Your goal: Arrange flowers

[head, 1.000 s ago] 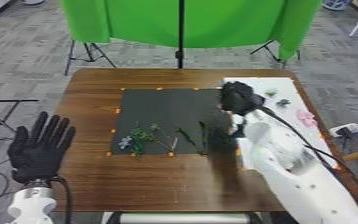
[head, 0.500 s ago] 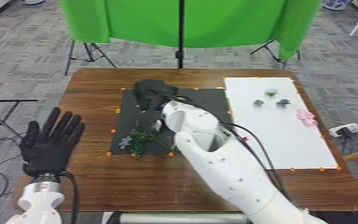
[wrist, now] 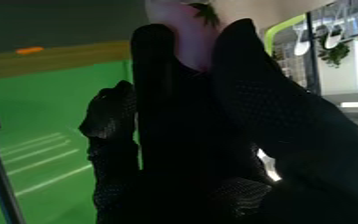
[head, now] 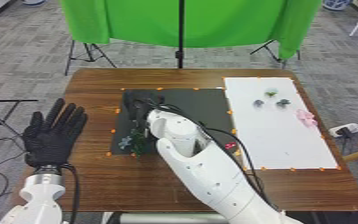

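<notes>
from my seat at the controls, i have the robot's right hand in its black fabric glove (head: 141, 104) over the far left part of the dark grey square mat (head: 186, 95), its white arm slanting across the mat from the near right. through the right wrist view i see that hand closed in a narrow pinch, with a pale pink, soft-looking flower (wrist: 190, 42) caught between its fingertips and a scrap of jagged green leaf (wrist: 208, 14) at the flower's far end.

my left hand, also gloved in black (head: 55, 139), is wide, fingers straight and fanned, at the left edge of the brown wooden table (head: 100, 187), well apart from the mat.

on the mat's near left part i have a small grey-blue flower (head: 125, 142) and, just beside it, a leafy green sprig (head: 138, 142). a small red light shows near the mat's right edge, on the right arm. on the long white sheet (head: 278, 145) to the right, i count a pale green-white bloom (head: 270, 92) toward the far end, two little grey-green blooms (head: 283, 102) nearer than it, and a ruffled pink bloom (head: 307, 118) by the sheet's right edge.
</notes>
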### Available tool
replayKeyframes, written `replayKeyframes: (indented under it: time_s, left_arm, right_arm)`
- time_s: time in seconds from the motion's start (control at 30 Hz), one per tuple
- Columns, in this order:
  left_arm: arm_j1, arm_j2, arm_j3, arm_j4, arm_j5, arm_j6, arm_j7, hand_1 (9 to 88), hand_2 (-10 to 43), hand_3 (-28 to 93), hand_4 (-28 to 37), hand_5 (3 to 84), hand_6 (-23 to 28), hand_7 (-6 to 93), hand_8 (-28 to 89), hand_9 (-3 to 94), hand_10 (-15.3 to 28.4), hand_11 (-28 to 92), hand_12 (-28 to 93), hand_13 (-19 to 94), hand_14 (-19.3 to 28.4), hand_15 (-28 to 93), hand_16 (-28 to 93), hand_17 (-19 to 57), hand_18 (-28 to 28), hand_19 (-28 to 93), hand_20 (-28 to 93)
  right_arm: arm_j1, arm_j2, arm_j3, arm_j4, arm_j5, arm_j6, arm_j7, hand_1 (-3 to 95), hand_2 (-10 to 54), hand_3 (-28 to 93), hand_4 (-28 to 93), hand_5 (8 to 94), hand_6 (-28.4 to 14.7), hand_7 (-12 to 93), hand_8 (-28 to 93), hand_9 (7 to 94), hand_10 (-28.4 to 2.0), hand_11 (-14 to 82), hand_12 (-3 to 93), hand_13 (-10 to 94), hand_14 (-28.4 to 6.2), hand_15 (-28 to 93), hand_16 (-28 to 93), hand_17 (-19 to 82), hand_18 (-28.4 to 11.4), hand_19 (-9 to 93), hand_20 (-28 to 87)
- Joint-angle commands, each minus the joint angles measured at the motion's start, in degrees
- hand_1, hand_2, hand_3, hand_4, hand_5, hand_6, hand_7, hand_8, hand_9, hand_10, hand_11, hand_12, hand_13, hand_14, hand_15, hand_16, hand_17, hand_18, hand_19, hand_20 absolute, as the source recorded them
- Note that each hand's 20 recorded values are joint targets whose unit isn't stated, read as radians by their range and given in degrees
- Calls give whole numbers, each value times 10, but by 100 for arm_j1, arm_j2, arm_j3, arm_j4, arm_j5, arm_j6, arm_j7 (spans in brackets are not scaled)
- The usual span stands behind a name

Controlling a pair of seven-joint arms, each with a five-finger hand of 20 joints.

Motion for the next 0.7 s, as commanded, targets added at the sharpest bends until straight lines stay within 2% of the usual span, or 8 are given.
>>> replayKeyframes:
  time_s: [0.03, 0.27, 0.4, 0.47, 0.53, 0.57, 0.67, 0.7]
  left_arm:
    - [29, -64, 26, 62, -7, -104, -48, 275, 151, 760, -283, 471, 127, 120, -132, 405, 210, 203, 63, 328, 179, 372, -107, -49, 138, 262, 143]
    - [118, -128, -69, 43, -24, -67, -94, 274, 152, 760, -283, 470, 126, 126, -135, 402, 209, 208, 57, 323, 180, 374, -108, -50, 139, 264, 144]
    - [170, -229, -111, 37, -17, -61, -177, 273, 152, 761, -283, 460, 119, 123, -132, 397, 198, 206, 57, 318, 179, 367, -107, -56, 141, 273, 145]
    - [236, -310, -159, 21, -2, -58, -230, 272, 152, 762, -283, 454, 117, 125, -129, 391, 190, 205, 60, 313, 176, 357, -102, -58, 141, 276, 144]
    - [313, -320, -200, -11, 21, -32, -264, 271, 152, 763, -283, 449, 114, 125, -127, 383, 181, 201, 61, 304, 172, 343, -99, -61, 141, 278, 142]
    - [369, -293, -210, -48, 32, -5, -218, 270, 152, 763, -283, 447, 112, 123, -124, 380, 178, 196, 65, 300, 170, 333, -88, -63, 141, 281, 139]
    - [364, -374, -235, -51, 201, -4, -269, 268, 152, 765, -283, 440, 106, 124, -116, 370, 168, 186, 76, 290, 167, 312, -64, -71, 142, 290, 132]
    - [356, -379, -225, -50, 196, -15, -240, 267, 152, 765, -283, 437, 103, 123, -116, 367, 166, 184, 76, 287, 163, 310, -64, -71, 142, 291, 131]
  right_arm:
    - [-40, 65, 30, 17, 46, -101, 245, 565, -95, 763, -283, 574, -3, 357, -237, 547, -145, 305, 157, 533, -49, 494, 284, 340, -163, 849, 478]
    - [-81, 199, -33, -194, 189, -112, 353, 548, -95, 785, -283, 561, -3, 315, -221, 538, -148, 261, 148, 522, -63, 508, 270, 332, -176, 854, 481]
    - [-134, 345, 49, -468, 483, -306, 557, 523, -95, 807, -283, 552, -6, 293, -209, 525, -152, 230, 144, 512, -80, 527, 251, 327, -187, 863, 481]
    - [-240, 550, 161, -831, 761, -325, 744, 499, -95, 836, -283, 539, -13, 271, -194, 513, -158, 216, 145, 502, -94, 548, 221, 321, -194, 870, 478]
    - [-464, 783, 380, -1260, 1018, -176, 939, 482, -95, 862, -283, 524, -19, 254, -184, 494, -164, 197, 146, 485, -112, 576, 165, 310, -204, 877, 475]
    - [-609, 869, 527, -1502, 1132, -151, 1066, 476, -95, 866, -283, 516, -22, 248, -183, 486, -168, 191, 145, 471, -123, 582, 153, 300, -212, 880, 476]
    - [-1025, 1388, 937, -2258, 1418, -56, 1404, 471, -95, 862, -283, 511, -27, 234, -177, 459, -175, 172, 141, 438, -135, 505, 112, 288, -222, 868, 467]
    - [-1157, 1604, 1083, -2465, 1423, 16, 1481, 471, -95, 860, -283, 510, -31, 226, -173, 451, -177, 166, 140, 427, -134, 479, 105, 284, -224, 862, 461]
